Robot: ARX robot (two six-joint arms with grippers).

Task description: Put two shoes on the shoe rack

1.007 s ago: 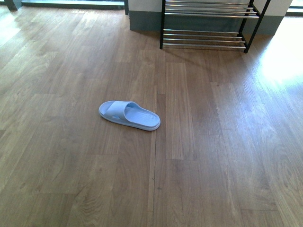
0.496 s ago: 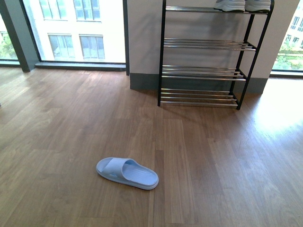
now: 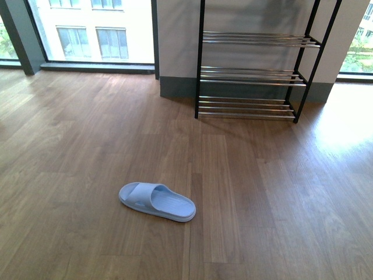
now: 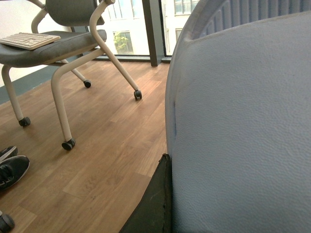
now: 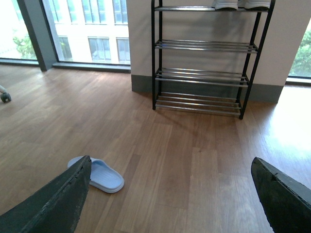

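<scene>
Floorboards (image 3: 87, 134) of brown wood run from me to the far wall, and on them, near and a little left of centre, lies one pale blue slide (image 3: 156, 201), sole down, its toe end pointing left and slightly away. It is touched by nothing. The shoe rack (image 3: 256, 39) stands far and to the right against the grey wall, well apart from that slide. Its black side frames hold shelves of thin chrome rods, and the three tiers that my front view shows are bare. The right wrist view reaches the top tier, where a pale-soled pair (image 5: 241, 4) sits at the right end, cut off by the picture's edge. My right pincer (image 5: 170, 162) is spread wide, its two dark fingers far apart with only floor between them, and it holds nothing. My left pincer (image 4: 160, 199) shows only one dark finger, pressed flat against a second slide (image 4: 243, 136) of the same pale blue, which fills most of that view above the floor. The other finger is hidden behind it, so I seem to be pinching this slide, though I cannot see the grip whole. Beyond it stand a grey chair (image 4: 63, 43) on castors with a keyboard (image 4: 29, 40) on its seat, and dark shoes (image 4: 12, 170) on the floor beside it.
</scene>
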